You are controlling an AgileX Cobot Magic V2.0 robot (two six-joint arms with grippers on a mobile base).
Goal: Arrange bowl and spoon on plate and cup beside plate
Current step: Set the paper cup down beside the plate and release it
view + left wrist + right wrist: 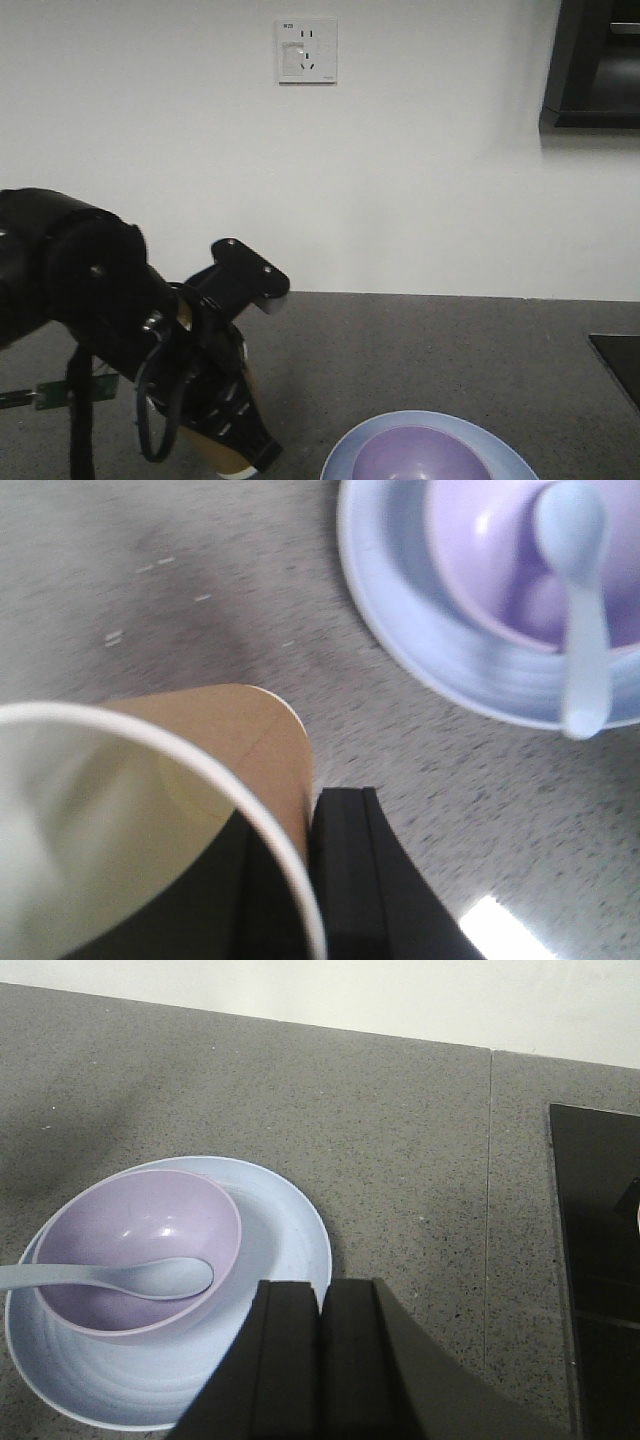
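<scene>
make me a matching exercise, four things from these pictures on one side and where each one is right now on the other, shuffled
Things:
1. small lavender-purple round bowl
2. pale blue soup spoon
3. round light blue plate
4. brown paper cup

Places:
A. held in the left gripper
B. directly on the grey speckled counter
C. on the plate
D. scoop inside the bowl, handle over its rim

Pairs: 1-C, 2-D, 3-B, 4-A
</scene>
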